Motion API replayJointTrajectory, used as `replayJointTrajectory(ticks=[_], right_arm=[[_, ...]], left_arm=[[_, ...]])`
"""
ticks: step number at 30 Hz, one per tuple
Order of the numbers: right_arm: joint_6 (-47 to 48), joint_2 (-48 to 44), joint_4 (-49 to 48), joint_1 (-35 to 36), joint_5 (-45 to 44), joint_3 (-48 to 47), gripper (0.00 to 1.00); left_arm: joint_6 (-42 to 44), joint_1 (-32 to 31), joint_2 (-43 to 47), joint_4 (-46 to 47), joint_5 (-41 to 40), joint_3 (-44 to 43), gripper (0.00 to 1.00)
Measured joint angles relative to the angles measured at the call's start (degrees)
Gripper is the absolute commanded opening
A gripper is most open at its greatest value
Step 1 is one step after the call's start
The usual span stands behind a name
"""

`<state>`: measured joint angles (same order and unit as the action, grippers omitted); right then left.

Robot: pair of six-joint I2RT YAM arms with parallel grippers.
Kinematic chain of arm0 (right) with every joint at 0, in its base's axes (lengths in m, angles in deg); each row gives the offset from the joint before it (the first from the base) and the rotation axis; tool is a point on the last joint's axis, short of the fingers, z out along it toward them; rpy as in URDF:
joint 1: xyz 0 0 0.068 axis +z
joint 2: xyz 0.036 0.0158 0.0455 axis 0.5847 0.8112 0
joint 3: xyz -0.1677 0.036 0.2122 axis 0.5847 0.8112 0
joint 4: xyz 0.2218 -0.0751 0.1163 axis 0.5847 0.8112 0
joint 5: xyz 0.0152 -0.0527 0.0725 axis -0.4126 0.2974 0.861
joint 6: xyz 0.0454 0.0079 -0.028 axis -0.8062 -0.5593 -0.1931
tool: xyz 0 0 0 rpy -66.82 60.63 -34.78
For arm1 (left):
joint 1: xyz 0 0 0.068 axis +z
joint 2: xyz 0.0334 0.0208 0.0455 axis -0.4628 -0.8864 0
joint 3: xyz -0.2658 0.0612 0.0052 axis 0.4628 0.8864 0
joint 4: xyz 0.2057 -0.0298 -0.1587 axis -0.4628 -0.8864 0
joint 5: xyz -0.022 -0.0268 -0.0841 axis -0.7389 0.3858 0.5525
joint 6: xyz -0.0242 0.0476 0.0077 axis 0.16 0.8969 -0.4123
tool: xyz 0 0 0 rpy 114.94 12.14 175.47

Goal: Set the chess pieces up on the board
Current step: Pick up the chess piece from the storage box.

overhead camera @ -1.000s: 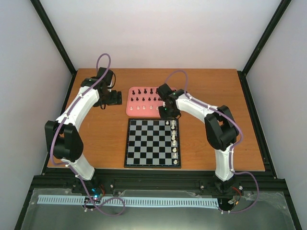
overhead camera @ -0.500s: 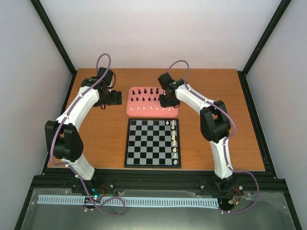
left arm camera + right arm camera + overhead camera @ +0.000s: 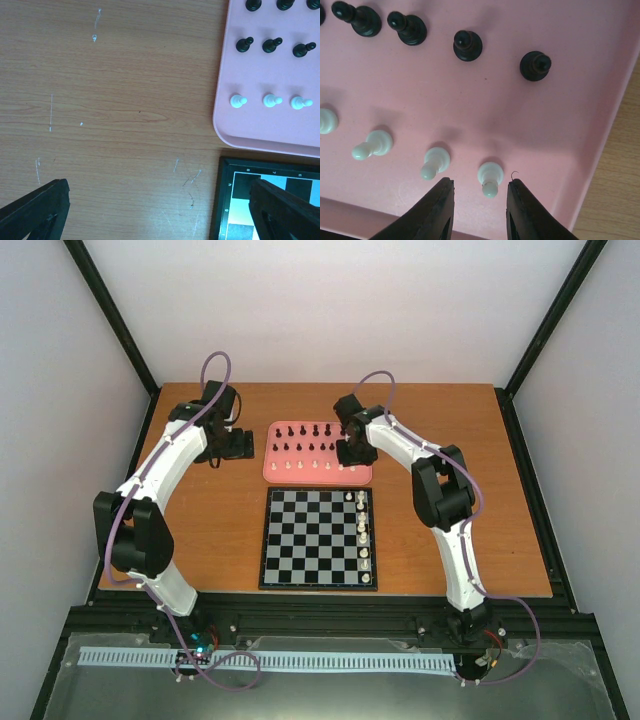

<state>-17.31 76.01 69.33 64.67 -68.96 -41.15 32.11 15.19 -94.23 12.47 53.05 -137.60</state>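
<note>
The right gripper is held low over the pink tray, jaws part open and empty, one on each side of the end cream pawn; this is judged a pre-grasp. The neighbouring pawn is just beside the left finger and the tray wall is near, so room is tight. The left gripper is held wide open, empty, over the table, well apart from the tray. The board lies just beside the tray, with cream pieces set along its right edge.
</note>
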Motion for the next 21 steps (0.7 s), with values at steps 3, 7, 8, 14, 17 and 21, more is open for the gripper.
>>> replayJointTrajectory(ticks=[3,7,8,14,17,21], right_arm=[[0.20,0.59,0.02,0.00,0.35,-0.09,0.34],[0.22,1.55,0.04,-0.15,0.52,-0.17,0.32],[0.24,1.79,0.04,-0.24,0.55,-0.20,0.31],[0.42,2.99,0.02,-0.48,0.52,-1.05,0.31],[0.44,3.67,0.02,-0.61,0.52,-1.70,0.28],[0.72,4.20,0.04,-0.87,0.52,-2.10,0.24]], left_arm=[[0.00,0.00,0.00,0.00,0.00,0.00,1.00],[0.00,0.00,0.00,0.00,0.00,0.00,1.00],[0.00,0.00,-0.04,0.00,0.00,0.00,1.00],[0.00,0.00,-0.24,0.00,0.00,0.00,1.00],[0.00,0.00,-0.31,0.00,0.00,0.00,1.00],[0.00,0.00,-0.70,-0.02,-0.02,0.00,1.00]])
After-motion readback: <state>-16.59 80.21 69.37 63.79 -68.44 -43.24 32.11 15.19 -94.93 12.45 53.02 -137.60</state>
